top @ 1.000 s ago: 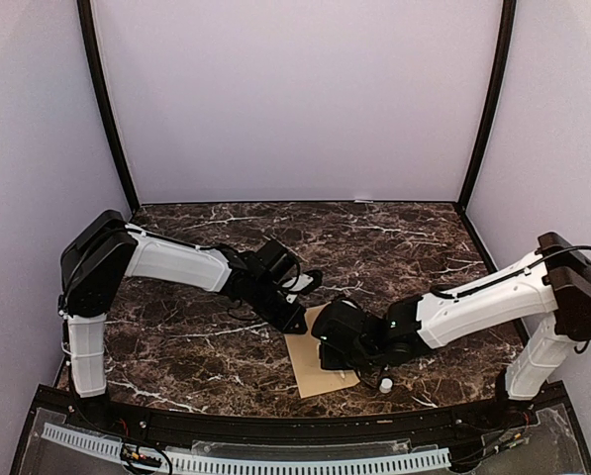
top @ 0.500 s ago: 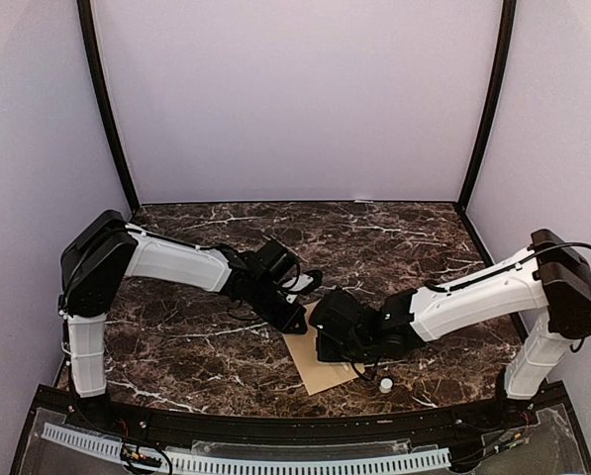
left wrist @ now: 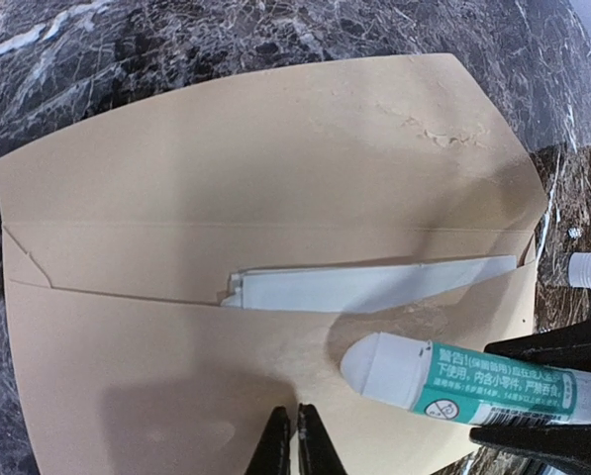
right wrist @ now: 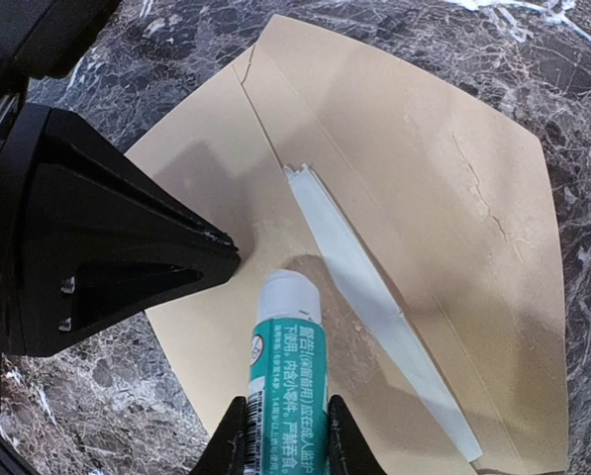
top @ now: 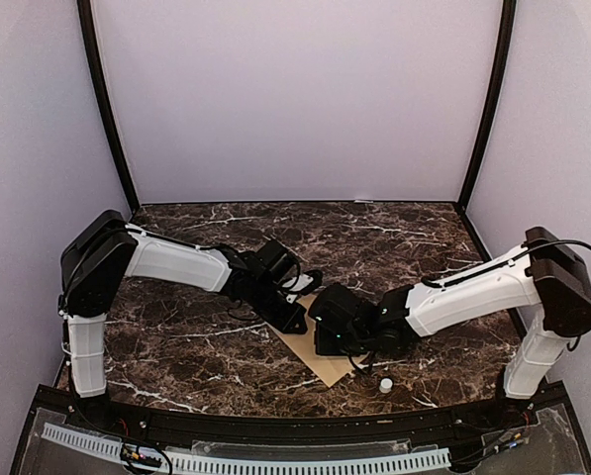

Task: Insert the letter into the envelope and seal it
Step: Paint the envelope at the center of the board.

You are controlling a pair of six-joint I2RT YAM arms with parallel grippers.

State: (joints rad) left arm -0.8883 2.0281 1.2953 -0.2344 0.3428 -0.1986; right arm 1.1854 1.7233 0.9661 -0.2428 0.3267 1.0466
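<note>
**Operator:** Marble tabletop [left wrist: 127,59] station: how do the pincers stand?

**Manual:** The right gripper [right wrist: 285,435] is clamped on the glue stick [right wrist: 287,356], whose tip is at the envelope [left wrist: 176,198] body, just beside the mouth. The left gripper [left wrist: 295,440] has its jaws together, tips down on the envelope's body.

**Operator:** And the letter [left wrist: 374,287]?

**Manual:** It is inside the pocket, with a white strip showing at the mouth. The flap lies open. Draw the glue along the mouth line with light pressure, clear of the letter, while the left tips pin the envelope. The cap [left wrist: 585,269] lies beside it.

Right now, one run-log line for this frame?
step: gluing | left fingers: shut, over envelope | right fingers: shut on glue stick | letter: inside, edge showing | flap: open | cap: off
</note>
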